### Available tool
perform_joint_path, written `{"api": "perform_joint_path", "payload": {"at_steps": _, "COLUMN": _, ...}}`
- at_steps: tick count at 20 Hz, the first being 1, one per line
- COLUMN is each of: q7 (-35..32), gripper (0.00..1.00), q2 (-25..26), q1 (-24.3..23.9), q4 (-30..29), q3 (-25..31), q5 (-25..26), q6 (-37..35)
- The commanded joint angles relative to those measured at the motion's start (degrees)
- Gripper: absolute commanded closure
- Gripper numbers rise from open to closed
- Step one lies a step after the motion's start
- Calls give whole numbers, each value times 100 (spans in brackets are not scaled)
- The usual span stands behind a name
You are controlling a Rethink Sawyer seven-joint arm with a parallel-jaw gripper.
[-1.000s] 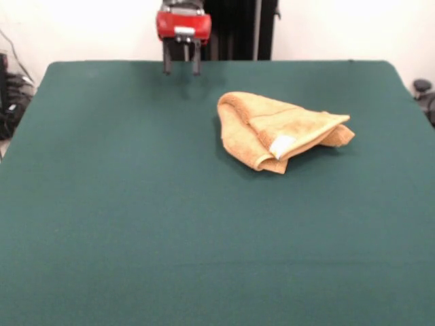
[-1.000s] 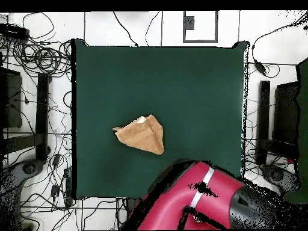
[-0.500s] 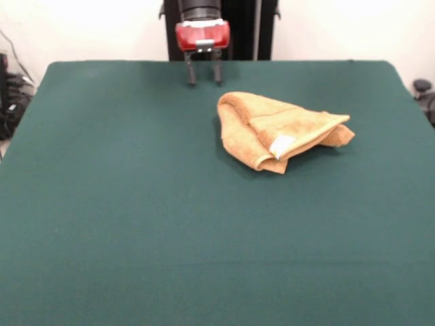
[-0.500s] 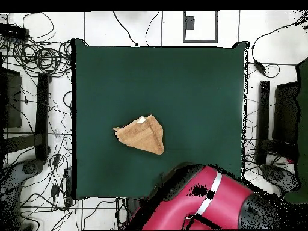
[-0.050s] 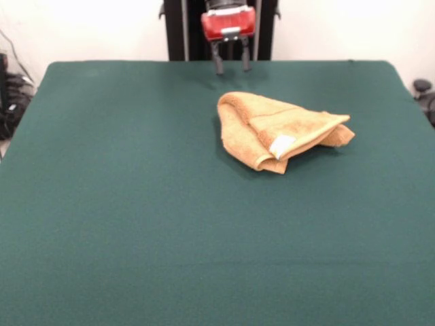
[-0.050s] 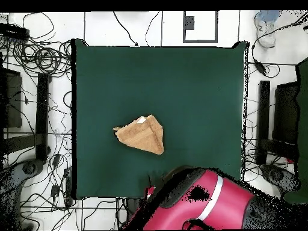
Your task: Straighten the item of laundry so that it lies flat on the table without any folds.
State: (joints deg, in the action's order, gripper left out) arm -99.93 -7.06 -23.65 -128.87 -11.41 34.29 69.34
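While the tool hangs over the far edge of the surface, its two fingers spread apart and gripping nothing, the towel lies bunched on the green cloth just nearer the camera and a little to the right of it in the front view. It sits in the far half of the surface, right of the midline, folded over itself with the white tag showing on its near side. Its long axis runs roughly parallel to the far edge, one end tapering toward the right edge. The rounded, thick end is nearest the tool, so by my reading the reach calls for a short drop forward and right.
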Motion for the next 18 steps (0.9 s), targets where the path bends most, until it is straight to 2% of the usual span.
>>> {"api": "perform_joint_path", "payload": {"at_steps": 1, "q7": -1785, "gripper": 0, "q2": 408, "q1": 378, "q4": -911, "q3": 1005, "q5": -540, "q6": 146}}
{"api": "perform_joint_path", "payload": {"at_steps": 6, "q7": -1651, "gripper": 0, "q2": 576, "q1": 551, "q4": -725, "q3": 1097, "q5": -756, "q6": 489}}
{"api": "perform_joint_path", "payload": {"at_steps": 12, "q7": -1464, "gripper": 0, "q2": 885, "q1": 398, "q4": 114, "q3": 1033, "q5": -417, "q6": 45}}
{"api": "perform_joint_path", "payload": {"at_steps": 18, "q7": -1452, "gripper": 0, "q2": 695, "q1": 202, "q4": 333, "q3": 1204, "q5": -176, "q6": -374}}
